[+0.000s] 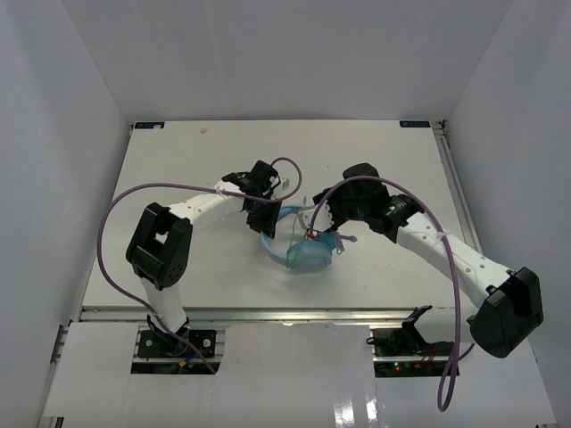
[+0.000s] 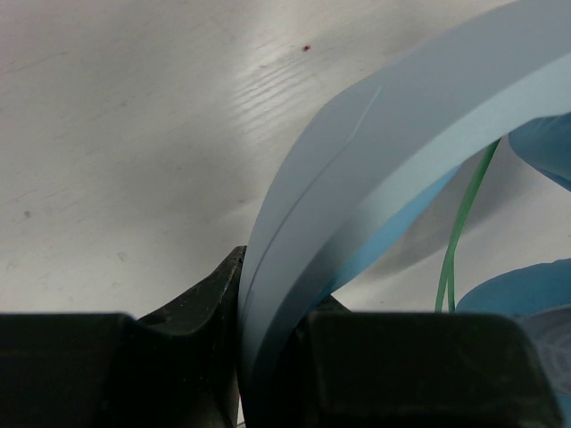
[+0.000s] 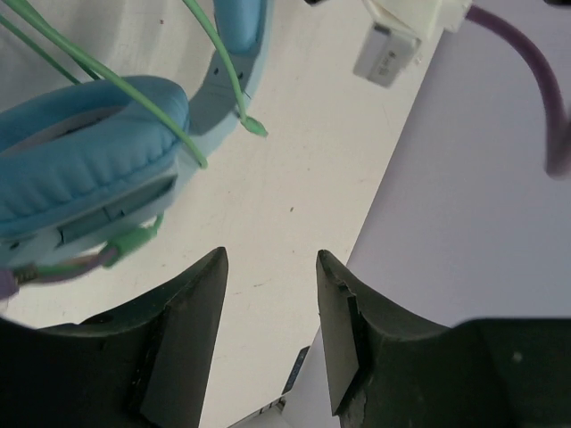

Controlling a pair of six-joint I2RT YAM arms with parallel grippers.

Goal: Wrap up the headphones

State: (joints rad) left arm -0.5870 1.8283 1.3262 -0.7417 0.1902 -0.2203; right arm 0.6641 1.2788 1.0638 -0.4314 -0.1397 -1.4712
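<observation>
- Headphones (image 1: 302, 250) lie at the centre of the top view, on the table (image 1: 178, 160) between the two grippers.
- The left gripper (image 1: 265, 212) is clamped on the headband (image 2: 357, 223). In the left wrist view the band rises from between the black fingers (image 2: 107, 366) and sweeps to the upper right, where the frame cuts it off.
- The right gripper (image 3: 270, 267) has its jaws moderately parted with only bare table between them. The ear cup (image 3: 80, 169) sits to its upper left, apart from the fingers.
- That cup is cut off by the left edge of the right wrist view. Parts of both cups show at the right edge of the left wrist view.
- The thin green cable (image 3: 152, 116) crosses the cup in loops whose ends leave the top of the frame. From above it can be seen running across the headphones.
- The boom mic cannot be made out with certainty.
- From above, the gripper bodies hide part of the headband and the right gripper's (image 1: 321, 218) fingertips.
- The table is white and matt with faint specks. Plain white walls (image 1: 268, 53) enclose it on three sides.
- A purple cable (image 1: 111, 223) arcs over each arm.
</observation>
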